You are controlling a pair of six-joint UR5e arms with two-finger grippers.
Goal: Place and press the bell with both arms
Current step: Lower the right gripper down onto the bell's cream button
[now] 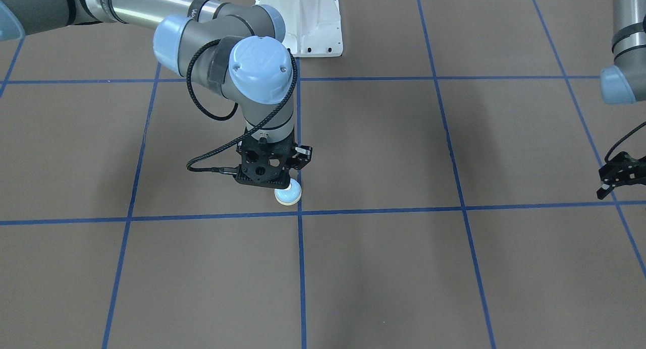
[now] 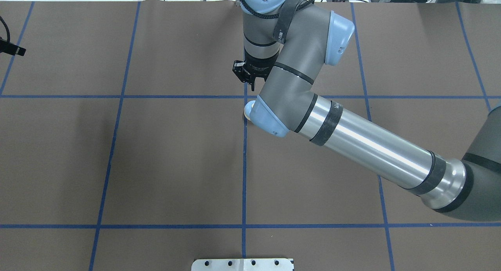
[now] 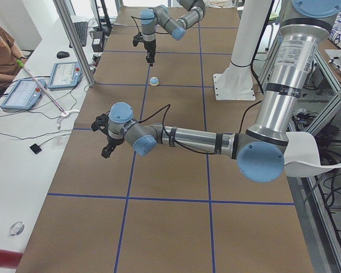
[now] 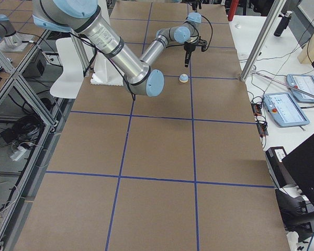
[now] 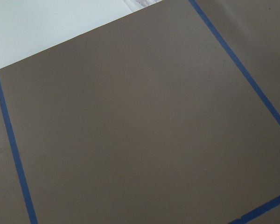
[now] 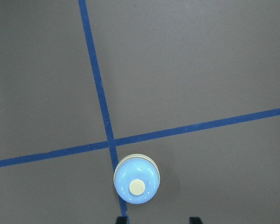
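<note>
Overhead exterior view showed a table [image 2: 176,165] covered in brown paper and divided into large squares by blue tape lines [image 2: 244,177]. The bell [image 1: 288,193] stood upright on the paper beside a tape crossing near the middle, its rim over one line. The right gripper [image 6: 158,220] hung above it, clear of the dome, fingertips apart and empty. The left gripper [image 1: 603,182] hovered well apart, near the table's end on the left side, its fingers spread with nothing between them. A white pedestal base [image 1: 303,21] stood at the robot's edge. Along the opposite edge ran a white bench with teach pendants [image 3: 23,94] and an aluminium post [image 3: 74,40]. A seated operator [image 3: 0,45] was partly in view beside it
</note>
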